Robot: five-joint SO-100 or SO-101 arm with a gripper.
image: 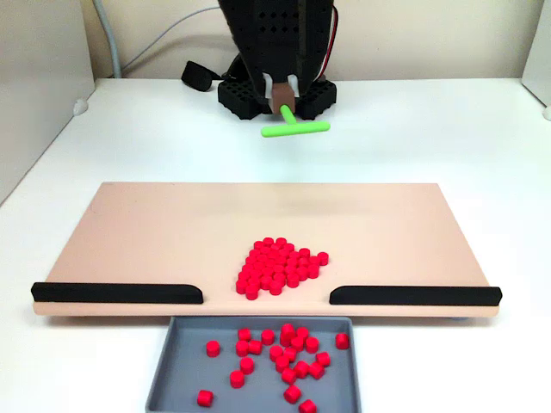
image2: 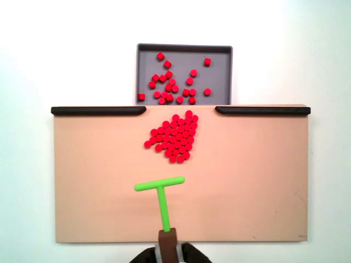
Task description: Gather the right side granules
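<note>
Red plastic granules (image2: 174, 138) lie packed in one patch on the tan board (image2: 263, 181), at six o'clock from the green T-stick (image2: 162, 193) in this fixed view. Light, hard and prone to rolling, they suit sweeping, not pinching. The gripper (image2: 167, 236) is clamped on the stick's stem.

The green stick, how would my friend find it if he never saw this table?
Start at the big tan board on the white table. At its edge away from the grey tray, the gripper holds the green stick by its stem. It is the one T-shaped green thing; the granules are small, red and round.
</note>
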